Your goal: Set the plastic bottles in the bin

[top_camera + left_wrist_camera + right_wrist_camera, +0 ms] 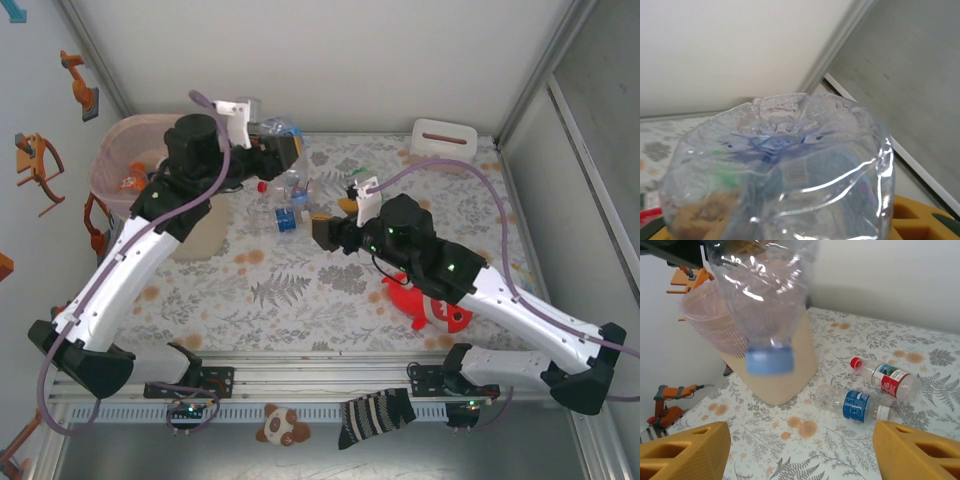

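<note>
Closest to the left wrist camera you have the clear bottle (780,170), its dimpled base turned to the lens, and the left gripper (284,148) has its jaws clenched on it. I judge that it is carried high like this so it can pass over the tall rim of the pink bin (702,322), which appears just behind it in the right wrist view. The bottle is in the air, not yet above the bin. Seen from the right wrist, its long axis is nearly upright, with the blue cap (769,361) pointing down to the surface (765,415) and the base up at the jaws. Your right gripper (800,440) has its jaws released with nothing between them, probably so that it does not pull on the bottle. A bottle with a red label (887,379) and a bottle with a blue label (854,406) lie on their sides on the surface.
</note>
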